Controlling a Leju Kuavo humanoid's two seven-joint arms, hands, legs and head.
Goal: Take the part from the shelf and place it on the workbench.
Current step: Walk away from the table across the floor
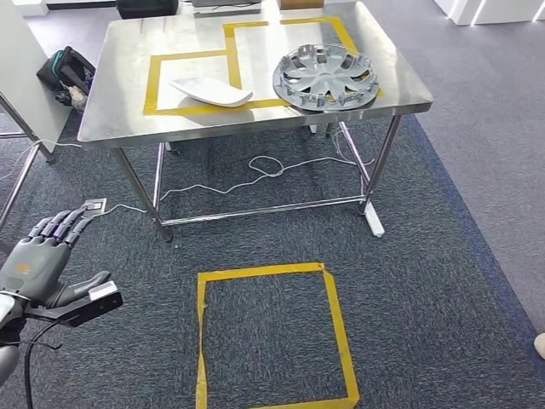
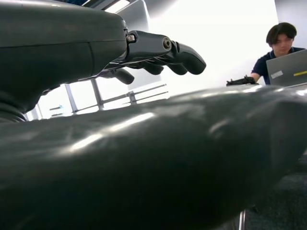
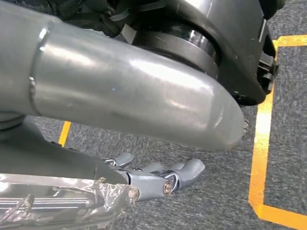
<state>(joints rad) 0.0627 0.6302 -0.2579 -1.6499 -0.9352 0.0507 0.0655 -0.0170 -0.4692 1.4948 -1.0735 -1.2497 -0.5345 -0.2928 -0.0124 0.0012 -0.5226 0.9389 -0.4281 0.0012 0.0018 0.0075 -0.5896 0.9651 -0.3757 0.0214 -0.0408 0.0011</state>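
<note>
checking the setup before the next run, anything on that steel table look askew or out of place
The silver wheel cover sits past the yellow tape outline, its rim at the workbench front edge near the right corner. The white curved part lies across the tape line. No damage or spill visible.

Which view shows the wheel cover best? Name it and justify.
The head view: the wheel cover lies whole on the steel workbench, beside a white part. The left wrist view shows the left hand; the right wrist view shows carpet with yellow tape.
</note>
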